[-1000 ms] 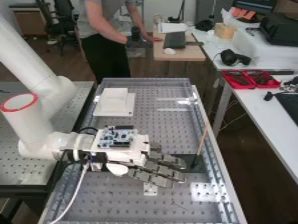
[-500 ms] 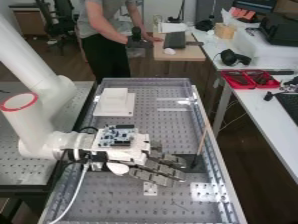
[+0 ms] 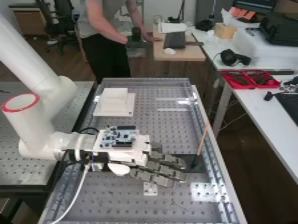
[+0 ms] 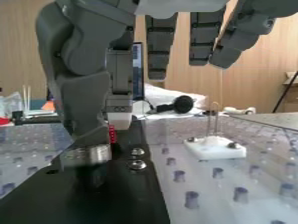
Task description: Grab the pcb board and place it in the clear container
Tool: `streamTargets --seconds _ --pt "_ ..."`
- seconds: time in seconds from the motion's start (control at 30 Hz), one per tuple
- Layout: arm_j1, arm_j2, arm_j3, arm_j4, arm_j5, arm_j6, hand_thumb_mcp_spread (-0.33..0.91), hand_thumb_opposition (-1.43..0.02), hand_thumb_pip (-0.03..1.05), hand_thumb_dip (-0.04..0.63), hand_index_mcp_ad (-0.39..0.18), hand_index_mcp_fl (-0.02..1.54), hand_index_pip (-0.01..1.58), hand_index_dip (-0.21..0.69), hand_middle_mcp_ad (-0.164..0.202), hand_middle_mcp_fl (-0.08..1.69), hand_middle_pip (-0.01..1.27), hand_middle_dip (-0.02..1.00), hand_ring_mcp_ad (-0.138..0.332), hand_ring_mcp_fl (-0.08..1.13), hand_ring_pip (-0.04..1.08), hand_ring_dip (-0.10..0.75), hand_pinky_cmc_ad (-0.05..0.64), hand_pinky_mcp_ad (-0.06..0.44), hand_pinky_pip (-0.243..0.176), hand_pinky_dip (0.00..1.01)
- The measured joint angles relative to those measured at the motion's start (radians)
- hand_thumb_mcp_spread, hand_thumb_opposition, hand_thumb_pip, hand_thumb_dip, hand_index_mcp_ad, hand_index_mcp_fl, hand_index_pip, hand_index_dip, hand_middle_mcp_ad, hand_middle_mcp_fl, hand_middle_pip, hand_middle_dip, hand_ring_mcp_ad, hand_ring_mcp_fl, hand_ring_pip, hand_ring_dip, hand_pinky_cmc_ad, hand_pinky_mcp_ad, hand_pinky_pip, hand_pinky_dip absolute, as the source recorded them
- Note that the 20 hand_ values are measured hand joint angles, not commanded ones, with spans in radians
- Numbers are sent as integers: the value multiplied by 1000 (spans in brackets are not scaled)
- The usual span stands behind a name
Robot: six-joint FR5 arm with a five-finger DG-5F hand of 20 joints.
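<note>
Overhead, white block (image 3: 115, 103) beyond robot hand (image 3: 159, 170); wrist view, upright wire prongs (image 4: 217, 119).

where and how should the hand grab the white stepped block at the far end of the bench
Probably by the raised upper part, from above, thumb and fingers on opposite sides: it stands up narrower than the flat base, which lies low on the perforated surface.
</note>
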Motion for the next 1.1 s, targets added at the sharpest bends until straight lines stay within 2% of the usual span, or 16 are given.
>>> streamTargets --seconds 0.37,1.0,1.1 --pt "0 4 6 -20 -13 -9 648 -829 393 223 -173 372 1330 122 28 190 122 182 183 75 87 51 325 152 -59 190" --pt "-8 6 16 -24 -25 -7 648 -829 393 223 -173 367 1340 122 28 204 119 182 185 75 84 51 325 152 -59 190" --pt "-7 4 15 -17 -23 -7 674 -829 424 230 -169 469 1422 110 28 204 119 182 185 73 84 51 328 152 -59 190"
